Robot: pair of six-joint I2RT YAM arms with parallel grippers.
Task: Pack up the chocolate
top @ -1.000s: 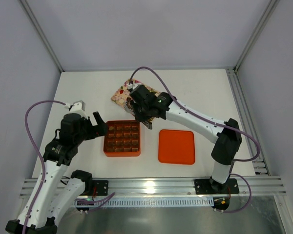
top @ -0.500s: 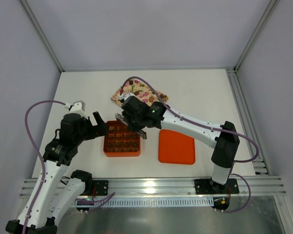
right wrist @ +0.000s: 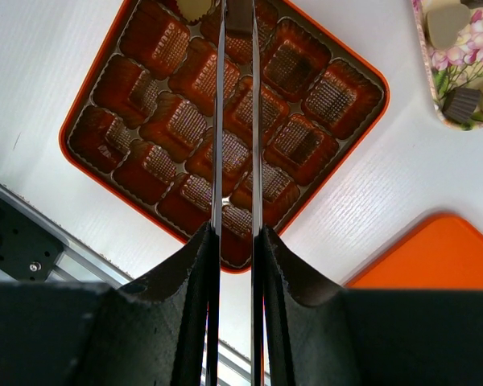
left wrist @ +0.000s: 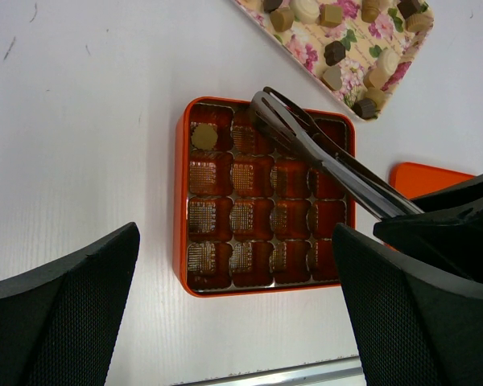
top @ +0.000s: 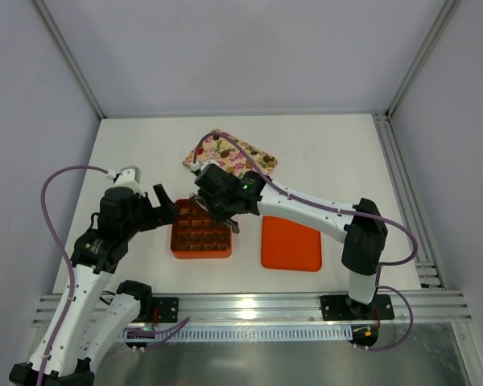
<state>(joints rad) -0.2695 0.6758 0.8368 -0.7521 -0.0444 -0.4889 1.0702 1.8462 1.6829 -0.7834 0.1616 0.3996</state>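
Right arm has just swung off the floral tray (left wrist: 350, 36) and is now hanging over the orange box (left wrist: 179, 201) at centre of the overhead view. The right tool (right wrist: 235, 237) is clamping the handles of metal tongs (left wrist: 330, 161), whose blades are nearly together. Their tips are sitting over the top row of the box, second cell from the left in the left wrist view. Can't tell whether a piece is pinched between the tips, since that end is cut off at the top of the right wrist view. I'm reading this as the placing step, with a drop into that cell coming next. Packing is barely started: one tan chocolate (left wrist: 204, 137) is sitting in the upper-left cell and the other visible cells are empty. The remaining pieces (left wrist: 334, 52) are lying on the tray at upper right of the left wrist view. The left tool (left wrist: 235, 233) is hanging fully open at the box's left side in the overhead view, gripping nothing. The lid (top: 291, 241) is lying on the table (left wrist: 80, 121) right of the box, clear of the tongs. Nothing is blocking the target cell.
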